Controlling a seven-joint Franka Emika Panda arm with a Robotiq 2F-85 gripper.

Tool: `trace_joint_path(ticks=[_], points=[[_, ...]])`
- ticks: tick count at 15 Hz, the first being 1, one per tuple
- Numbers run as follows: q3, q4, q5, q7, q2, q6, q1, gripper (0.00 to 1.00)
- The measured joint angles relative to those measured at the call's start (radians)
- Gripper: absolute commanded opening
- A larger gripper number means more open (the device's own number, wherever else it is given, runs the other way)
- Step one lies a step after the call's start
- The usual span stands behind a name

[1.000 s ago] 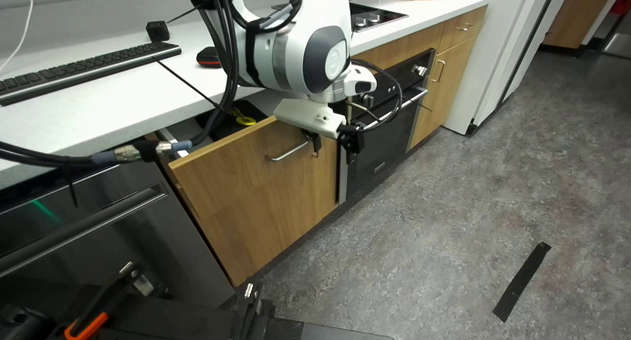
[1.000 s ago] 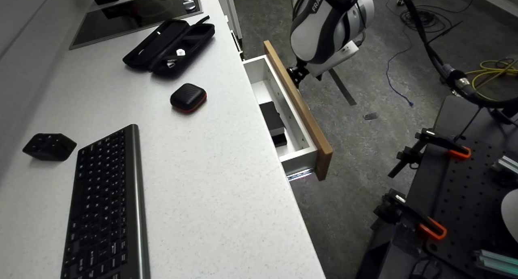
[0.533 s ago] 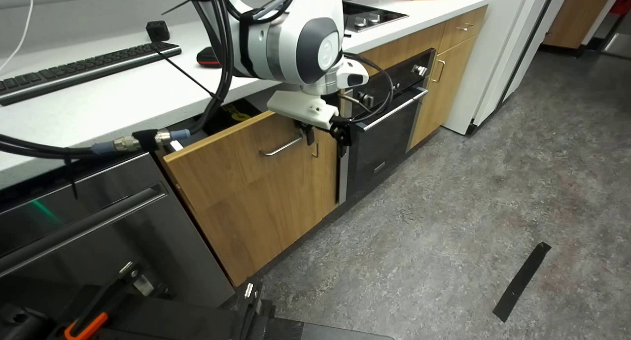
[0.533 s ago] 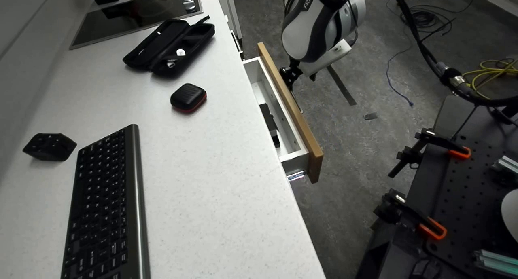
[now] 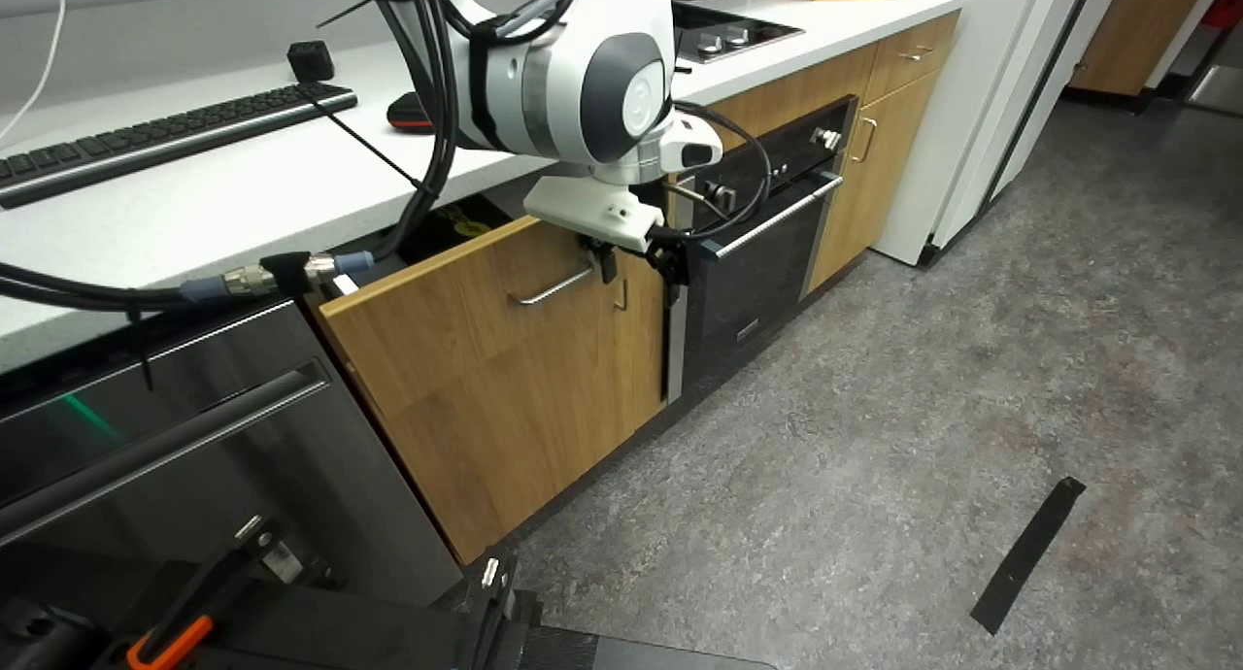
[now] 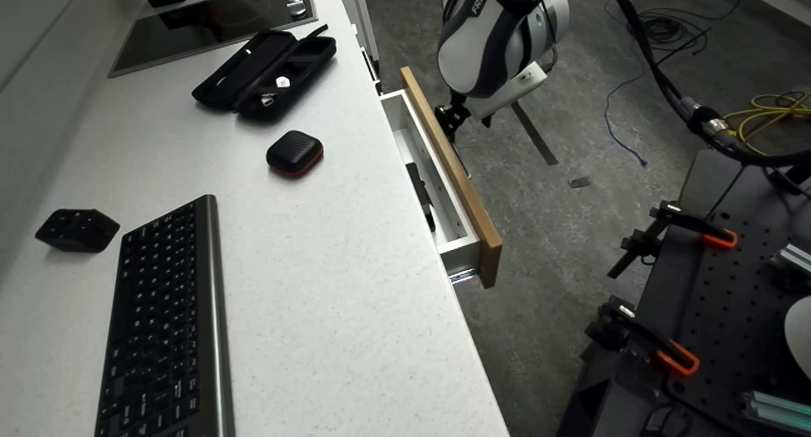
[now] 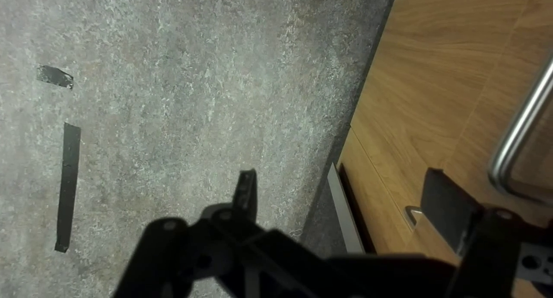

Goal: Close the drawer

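The drawer (image 5: 408,325) has a light wood front and stands partly open under the counter. Its front (image 6: 456,171) and white inside walls also show in an exterior view, with a black object (image 6: 421,193) inside. The silver bar handle (image 5: 554,287) also shows at the right of the wrist view (image 7: 518,125). My gripper (image 5: 639,280) is at the outer face of the drawer front, beside the handle's far end; it also shows there in an exterior view (image 6: 451,123). In the wrist view, its fingers (image 7: 341,172) are wide apart with nothing between them. One finger appears against the front.
The white counter (image 6: 317,285) overhangs the drawer and bears a keyboard (image 6: 158,316) and black cases (image 6: 294,152). A black oven (image 5: 757,262) with a bar handle stands beside the drawer. A dark appliance front (image 5: 243,476) is on the other side. A table with clamps (image 6: 678,358) stands opposite.
The drawer has slid inward toward the counter, and less of its inside shows. My gripper has moved with it, mostly in the first half second, and stays open.
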Motion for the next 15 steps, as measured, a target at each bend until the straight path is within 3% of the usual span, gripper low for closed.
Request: trace_joint_path(ticks=[3,9,15], points=[[0.019,0.030,0.001,0.000,0.014,0.000,0.016,1.00],[0.040,0.109,0.000,0.003,0.052,-0.021,0.110,1.00],[0.029,0.121,0.000,0.002,0.055,-0.046,0.118,1.00]])
